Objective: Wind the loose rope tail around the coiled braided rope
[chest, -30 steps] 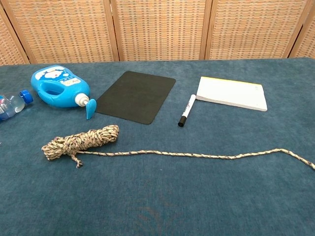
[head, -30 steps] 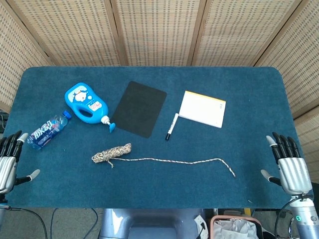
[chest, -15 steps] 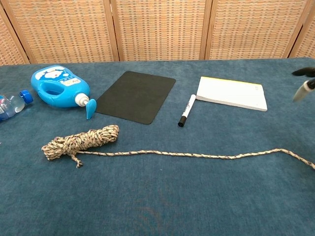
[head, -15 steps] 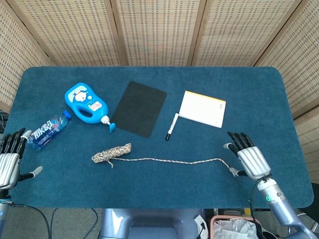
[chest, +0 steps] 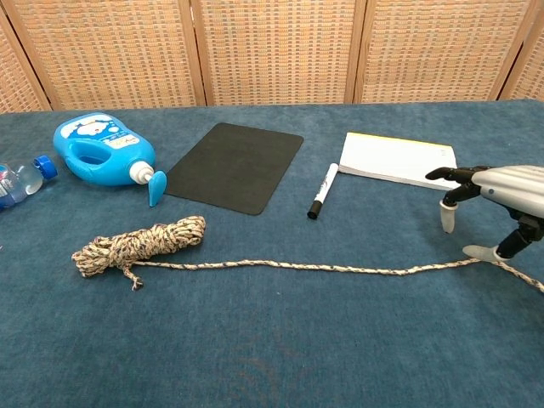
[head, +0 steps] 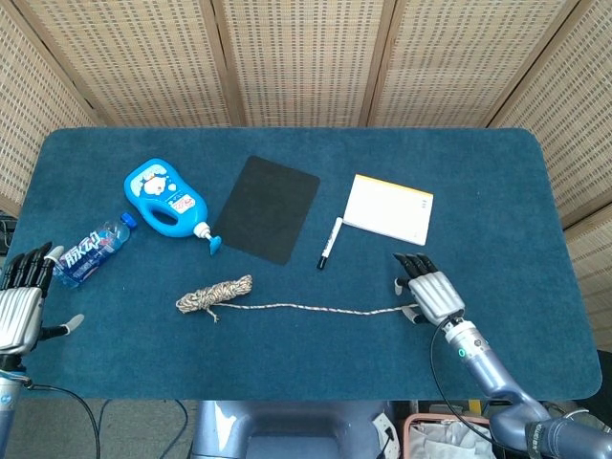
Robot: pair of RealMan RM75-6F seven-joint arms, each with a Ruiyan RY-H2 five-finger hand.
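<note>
the rope coil (head: pixel 214 294) lies near the front left of the table (head: pixel 497 182), its loose tail (head: pixel 316 309) running straight off to the right. the right hand (head: pixel 427 290) hangs over the far end of that tail, fingers spread and holding nothing, one fingertip down close to the cord. to do this step well, i'd pinch the tail close to its end, lift it just clear of the cloth, and carry it back toward the coil without dragging the coil along. the left hand (head: pixel 21 304) waits open at the table's left edge. the very tip of the tail is hidden under the right hand, and whether that fingertip actually touches the cord is hard to tell.
</note>
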